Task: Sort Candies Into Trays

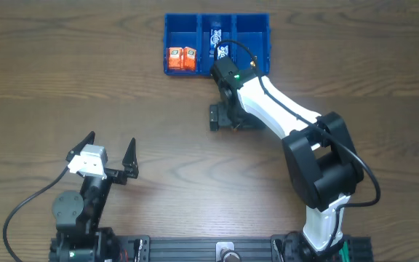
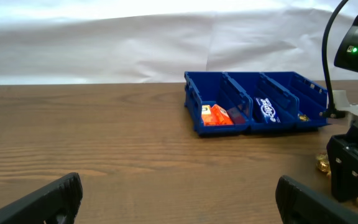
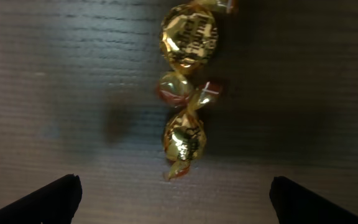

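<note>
Two gold-wrapped candies lie in a row on the wood table: a large one (image 3: pixel 189 35) and a small one (image 3: pixel 174 87). My right gripper (image 3: pixel 176 208) hovers open just above them, one finger to each side, touching none; it stands in front of the tray (image 1: pixel 228 116). The blue three-compartment tray (image 1: pixel 268 44) holds orange candies (image 1: pixel 181 60) in its left bin and a blue-white candy (image 1: pixel 220 49) in the middle bin. Near the front left of the table my left gripper (image 1: pixel 108 151) is open with nothing between its fingers.
In the left wrist view, the tray (image 2: pixel 194 115) sits ahead and to the right, with the right arm's gripper (image 2: pixel 353 165) beside it and a gold candy (image 2: pixel 324 163) on the table by that gripper. Bare wood stretches across the left and centre of the table.
</note>
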Controlling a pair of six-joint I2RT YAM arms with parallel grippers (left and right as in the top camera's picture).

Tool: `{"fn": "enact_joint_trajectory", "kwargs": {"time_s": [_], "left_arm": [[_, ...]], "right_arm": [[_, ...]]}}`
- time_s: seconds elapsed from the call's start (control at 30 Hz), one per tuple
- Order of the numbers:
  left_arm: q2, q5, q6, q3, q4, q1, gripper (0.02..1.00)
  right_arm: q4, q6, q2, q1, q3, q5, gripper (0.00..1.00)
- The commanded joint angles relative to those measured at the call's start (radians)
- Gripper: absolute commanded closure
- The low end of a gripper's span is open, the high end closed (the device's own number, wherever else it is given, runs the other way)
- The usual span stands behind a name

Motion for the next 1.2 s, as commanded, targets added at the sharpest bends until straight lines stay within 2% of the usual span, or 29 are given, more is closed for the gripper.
{"fn": "enact_joint_trajectory", "kwargs": {"time_s": [0.03,0.3,0.33,0.47,0.53,0.87,1.0,1.2], "left_arm": [[-0.006,0.018,0.000,-0.023,-0.028,0.006,0.020],[-0.006,0.018,0.000,-0.023,-0.028,0.006,0.020],[-0.006,0.018,0.000,-0.023,-0.028,0.006,0.020],[-0.006,0.018,0.000,-0.023,-0.028,0.006,0.020],[-0.006,0.018,0.000,-0.023,-0.028,0.006,0.020],[-0.006,0.018,0.000,-0.023,-0.028,0.006,0.020],[-0.006,0.018,0.000,-0.023,-0.028,0.006,0.020],[-0.006,0.018,0.000,-0.023,-0.028,0.006,0.020]], "right_arm": [[0.021,0.029,0.029,-0.001,-0.005,0.040,0.001],[0.047,0.029,0.074,-0.001,-0.005,0.040,0.025],[0.047,0.029,0.076,-0.001,-0.005,0.040,0.051],[0.064,0.034,0.077,-0.008,-0.005,0.040,0.354],[0.070,0.049,0.077,-0.012,-0.005,0.047,0.448],[0.070,0.051,0.077,-0.012,-0.005,0.060,0.695],[0.065,0.051,0.077,-0.012,-0.005,0.084,0.711],[0.076,0.051,0.076,-0.016,-0.005,0.093,0.787]]}}
